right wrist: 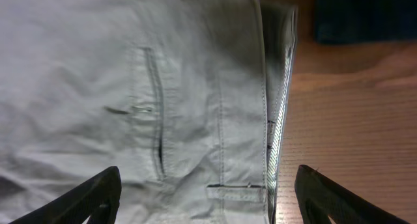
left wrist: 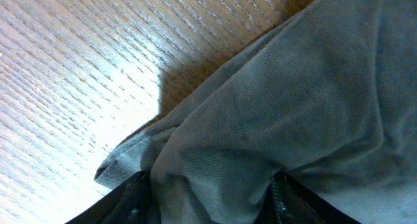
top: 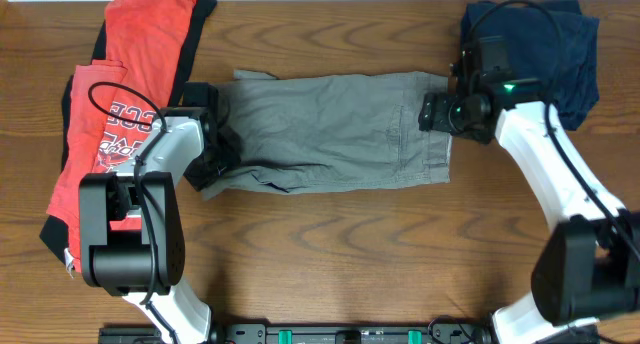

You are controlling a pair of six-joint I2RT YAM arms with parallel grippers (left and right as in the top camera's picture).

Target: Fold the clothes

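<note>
well, shorts (top: 330,129): grey-khaki, spread flat across the middle of the wooden desk (top: 330,244), waistband (top: 437,134) toward the right edge, leg hems toward the left edge.
left gripper (top: 222,149): at the leg end of the shorts, closing on a bunched fold of the cloth; in the left wrist view the grey twill (left wrist: 293,100) fills the gap between the two dark fingers (left wrist: 130,201), and a loose corner lifts off the wood.
right gripper (top: 430,114): over the waistband end, fingers (right wrist: 98,195) spread wide, released, holding nothing.
right wrist view: a stitched slit pocket (right wrist: 156,113), a belt loop (right wrist: 238,193) and the doubled waistband edge (right wrist: 277,87) lie between the spread fingers.
red t-shirt (top: 120,114): white lettering, black trim, crumpled along the left edge, just beside the left gripper.
dark navy garment (top: 540,44): at the far right corner, behind the right arm.
</note>
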